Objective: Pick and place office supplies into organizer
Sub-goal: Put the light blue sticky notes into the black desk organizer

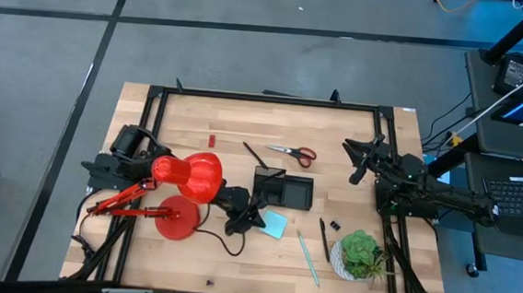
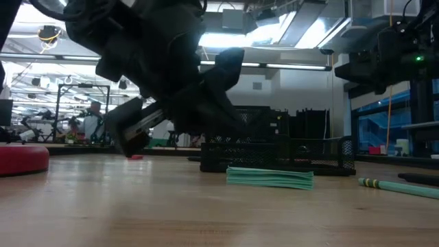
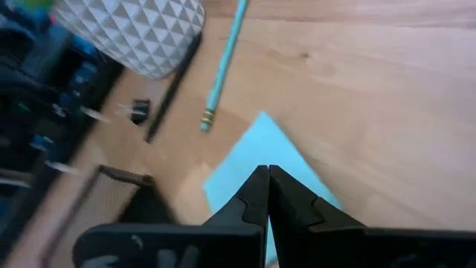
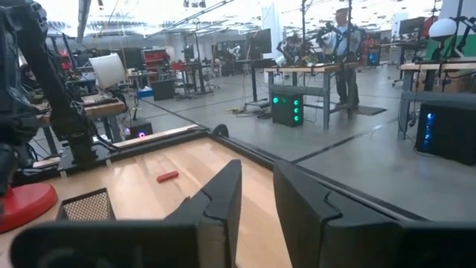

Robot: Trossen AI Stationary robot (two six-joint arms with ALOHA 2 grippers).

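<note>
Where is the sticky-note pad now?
In the high view, the sticky-note pad lies just in front of the organizer, with the left tool at its edge.

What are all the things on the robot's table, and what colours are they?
sticky-note pad: one, light blue, lying flat just in front of the organizer
organizer: one, black, mid-table
scissors: one pair, red handles, behind the organizer
black pen: one, thin, left of the scissors
teal pen: one, pale teal, front of the table beside the plant
small red piece: one, near the back edge
small black clip: one, by the plant
desk lamp: one, red, left side
potted plant: one, green in a white pot, front right
left gripper: fingers shut, over the sticky-note pad
right gripper: fingers open, raised at the right side
</note>
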